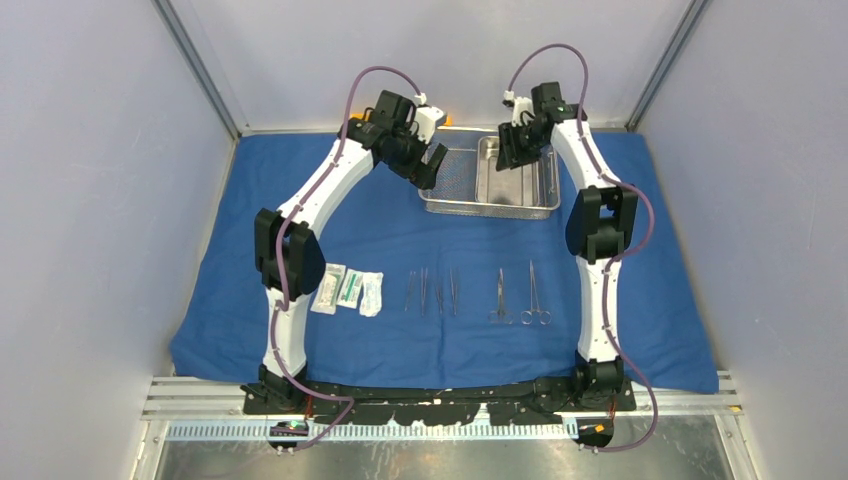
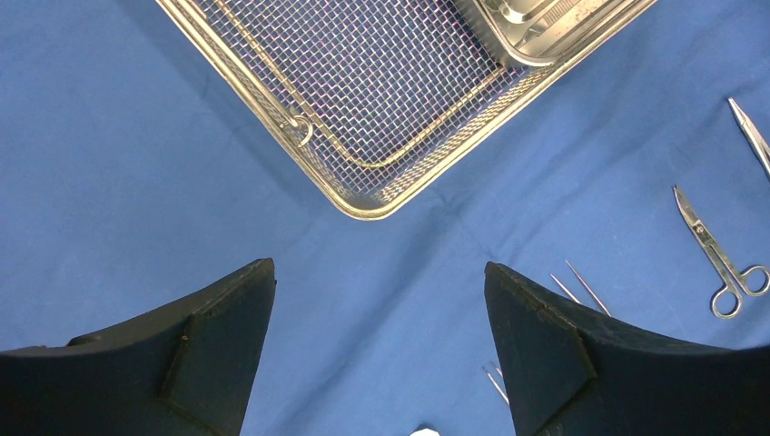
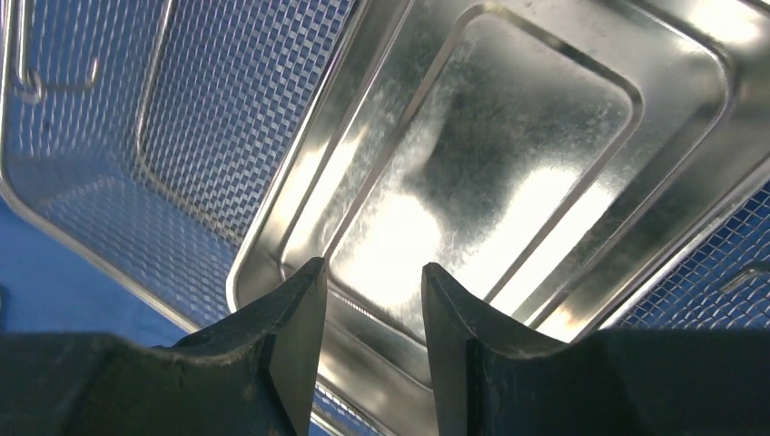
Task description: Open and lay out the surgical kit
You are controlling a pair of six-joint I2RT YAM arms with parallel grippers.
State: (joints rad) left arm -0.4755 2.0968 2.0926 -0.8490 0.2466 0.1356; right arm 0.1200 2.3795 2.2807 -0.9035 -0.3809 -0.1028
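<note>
Between the fingers of the right claw (image 3: 372,272): the near rim of the tray (image 3: 508,154), seen through the gap. Jaws partly apart and clamped on nothing. Whether a pad touches the rim cannot be told.

Tray: solid steel, empty. Lies inside the basket (image 3: 227,100), toward its right end in the top view.

Basket: steel mesh, holding nothing else. Stands on the far middle of the cloth (image 1: 250,330).

Left claw (image 2: 380,265): jaws wide apart, empty. Hangs over bare cloth just off the basket's near-left corner.

Cloth: blue, opened out flat beneath everything.

Near row on the cloth, left to right:
- three packets (image 1: 350,288), side by side
- several thin forceps (image 1: 424,288), laid parallel
- two ring-handled scissors (image 2: 706,240)

All lie well apart from the basket.

Step, as judged: the wrap is open and the instruments and packets are out. The tray is the one piece not yet set down on its own, and the right claw is at it.

Next move, as judged: put one finger inside the tray wall and one outside, then close squarely on the rim. Lift straight up until clear of the mesh wall. Set the tray on bare cloth beside the basket. The steel is slick and the rim thin, so a shallow bite may slip. The left claw is placed to steady the basket if it drags.
</note>
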